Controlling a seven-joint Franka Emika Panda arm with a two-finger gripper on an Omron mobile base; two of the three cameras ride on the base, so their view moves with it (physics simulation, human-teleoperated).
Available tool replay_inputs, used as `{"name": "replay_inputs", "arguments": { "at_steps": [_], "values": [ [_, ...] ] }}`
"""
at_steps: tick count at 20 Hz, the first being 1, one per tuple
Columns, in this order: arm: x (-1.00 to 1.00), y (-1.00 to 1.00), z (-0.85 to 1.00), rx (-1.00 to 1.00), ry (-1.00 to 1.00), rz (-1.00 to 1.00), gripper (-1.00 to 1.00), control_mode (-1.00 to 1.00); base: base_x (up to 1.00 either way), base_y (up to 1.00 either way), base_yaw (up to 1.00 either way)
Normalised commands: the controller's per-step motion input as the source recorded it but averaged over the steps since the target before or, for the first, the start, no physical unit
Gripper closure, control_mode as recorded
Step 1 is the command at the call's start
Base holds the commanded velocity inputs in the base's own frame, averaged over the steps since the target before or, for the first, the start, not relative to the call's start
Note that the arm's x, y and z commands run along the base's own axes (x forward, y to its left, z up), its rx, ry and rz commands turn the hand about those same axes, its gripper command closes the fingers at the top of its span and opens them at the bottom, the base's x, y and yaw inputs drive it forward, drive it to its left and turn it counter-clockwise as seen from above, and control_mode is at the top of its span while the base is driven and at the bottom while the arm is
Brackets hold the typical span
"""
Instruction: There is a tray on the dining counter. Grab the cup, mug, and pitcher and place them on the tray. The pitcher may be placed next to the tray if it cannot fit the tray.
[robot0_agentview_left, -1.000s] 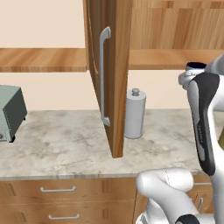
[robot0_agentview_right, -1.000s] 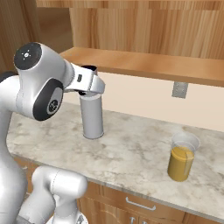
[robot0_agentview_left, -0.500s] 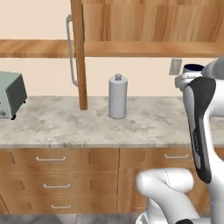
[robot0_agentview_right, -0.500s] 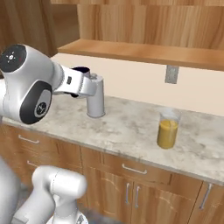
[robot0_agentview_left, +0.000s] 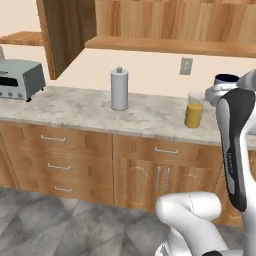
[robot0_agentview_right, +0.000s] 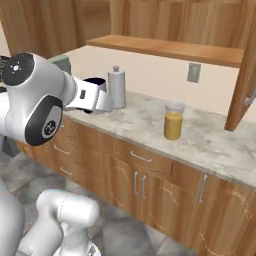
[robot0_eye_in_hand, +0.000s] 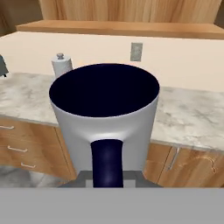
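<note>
While our arm hangs in the air in front of the kitchen cabinets, we see the claw (robot0_eye_in_hand: 107, 181) clamped on the mug (robot0_eye_in_hand: 105, 118), which we hold by its dark handle. Seen from the hand, the mug stands upright and very close, its grey wall below a wide dark navy opening and its handle facing us at the bottom. From the left base camera the mug (robot0_agentview_left: 226, 81) shows as a dark rim just above the arm's upper end, held off the counter (robot0_agentview_left: 75, 107). From the right base camera the mug (robot0_agentview_right: 96, 85) sits at the end of the white wrist, partly hidden by it, level with the counter (robot0_agentview_right: 210, 142) top but out in front of its edge.

On the marbled counter the pitcher (robot0_agentview_left: 194, 111) of orange-yellow liquid stands upright, nearer the front edge than the wall, below a grey wall outlet (robot0_agentview_left: 186, 66). From the right it is the pitcher (robot0_agentview_right: 173, 120) well apart from the held mug. To its left stands a grey metal cylinder (robot0_agentview_left: 119, 89) with a small knob on top, also upright; in the right base view this cylinder (robot0_agentview_right: 117, 87) is just behind the mug. In the hand view the cylinder (robot0_eye_in_hand: 61, 64) peeks out behind the mug's left rim.

At the far left end of the counter sits a grey toaster oven (robot0_agentview_left: 19, 80). Wooden drawers and cabinet doors (robot0_agentview_left: 150, 170) run below the counter, and a wooden shelf (robot0_agentview_left: 170, 46) runs along the wall above it.
</note>
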Motion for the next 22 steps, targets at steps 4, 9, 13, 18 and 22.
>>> {"name": "replay_inputs", "arguments": {
  "at_steps": [4, 9, 13, 18, 22],
  "values": [
    [0.0, 0.0, 0.0, 0.0, 0.0, 0.0, 1.0, 1.0, -1.0, -0.03, 0.77],
    [0.0, 0.0, 0.0, 0.0, 0.0, 0.0, 1.0, 1.0, -1.0, 0.24, 0.86],
    [0.0, 0.0, 0.0, 0.0, 0.0, 0.0, 1.0, 1.0, -1.0, 0.33, 0.93],
    [0.0, 0.0, 0.0, 0.0, 0.0, 0.0, 1.0, 1.0, -1.0, 0.5, 0.89],
    [0.0, 0.0, 0.0, 0.0, 0.0, 0.0, 1.0, 1.0, -0.98, 0.92, 0.65]
  ]
}}
